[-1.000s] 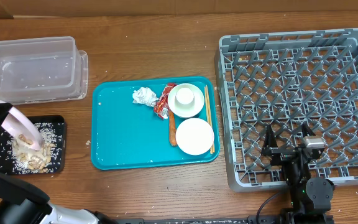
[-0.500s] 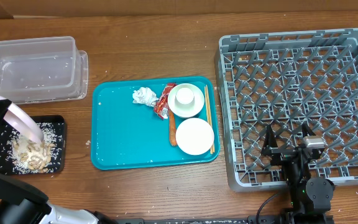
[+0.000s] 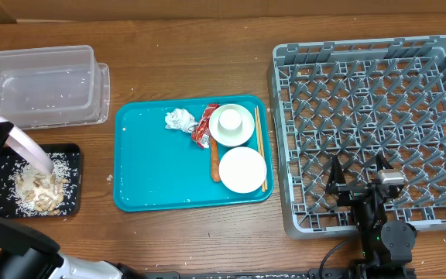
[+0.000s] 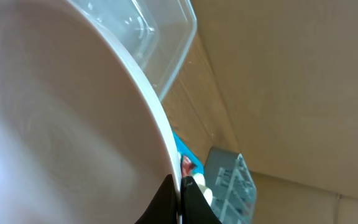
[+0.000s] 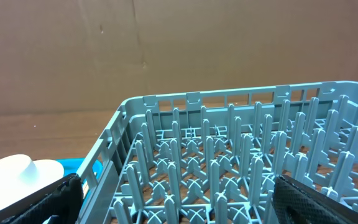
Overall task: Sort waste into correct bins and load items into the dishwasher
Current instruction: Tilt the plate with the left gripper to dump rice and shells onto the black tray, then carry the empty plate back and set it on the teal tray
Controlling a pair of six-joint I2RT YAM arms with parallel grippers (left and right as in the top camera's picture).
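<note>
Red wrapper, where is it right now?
Overhead view: the red wrapper lies on the teal tray, toward its far edge, between the crumpled paper ball on the left and the white cup on the right.

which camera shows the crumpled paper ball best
The overhead view: the crumpled paper ball lies in plain sight on the teal tray, left of the red wrapper. The left wrist view is mostly filled by a plate; the ball cannot be made out. The right wrist view faces the rack, no ball.

No readable text, labels or numbers anywhere.
</note>
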